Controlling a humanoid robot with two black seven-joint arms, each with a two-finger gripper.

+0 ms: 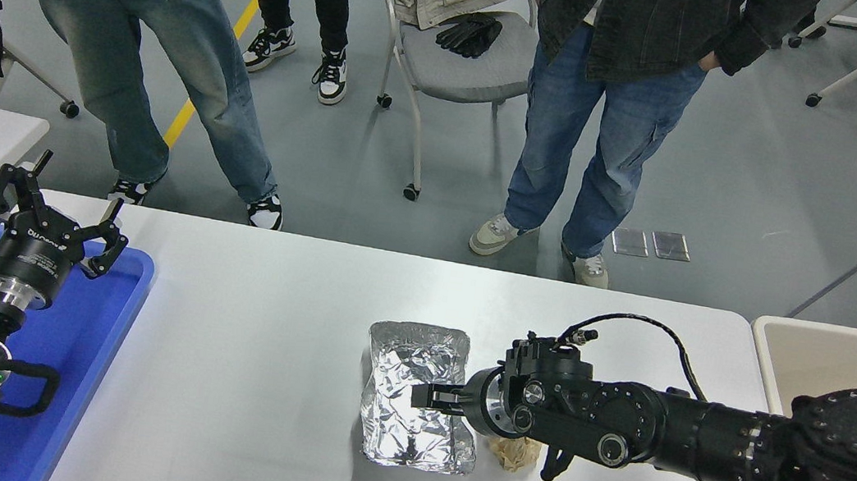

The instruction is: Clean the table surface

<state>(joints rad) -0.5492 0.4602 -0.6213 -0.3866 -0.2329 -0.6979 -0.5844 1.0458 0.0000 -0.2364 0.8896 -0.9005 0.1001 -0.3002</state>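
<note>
Left gripper (51, 212) parked at 9 o'clock over blue tray (110, 331), fingers spread. The table surface (257, 350) fills the lower frame, not yet cleared: foil sheet (416, 396) at centre, crumpled paper (513, 450) at its 3 o'clock. Right gripper (424, 396) over the foil; finger state cannot be told. Beige bin (819, 358) at far right.

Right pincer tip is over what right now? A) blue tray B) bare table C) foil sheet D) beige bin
C: the right pincer reaches in from the right over the crumpled foil sheet in the middle of the table; contact cannot be told.
</note>
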